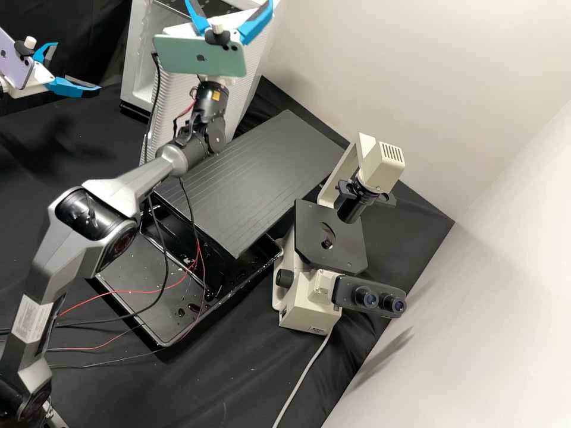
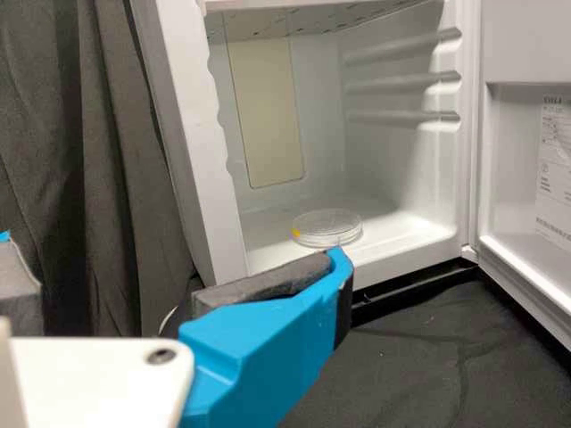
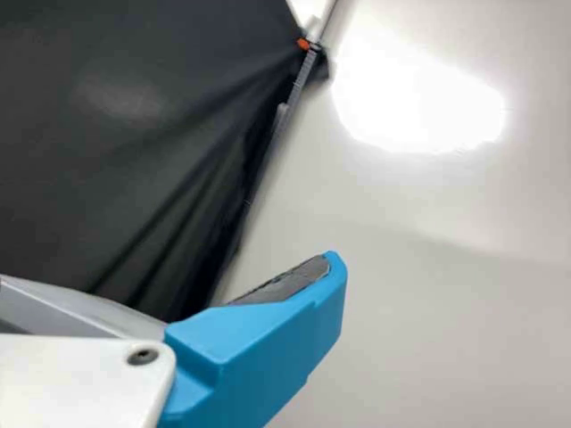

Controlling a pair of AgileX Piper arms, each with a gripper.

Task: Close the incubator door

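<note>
The high view's top edge is cropping the incubator (image 1: 138, 41) and right gripper (image 1: 230, 2); its left edge is cutting a purple phone (image 1: 13, 59). In the left wrist view, the door (image 2: 513, 178) is running past the edge, its label (image 2: 553, 165) carrying unreadably small print

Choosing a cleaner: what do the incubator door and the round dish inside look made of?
Incubator door: probably moulded plastic, white, satin; the inner face has a smooth recess with rounded edges.
Dish: clear, glossy plastic or glass, can't tell which; the white floor shows through and the rim catches light.
</note>
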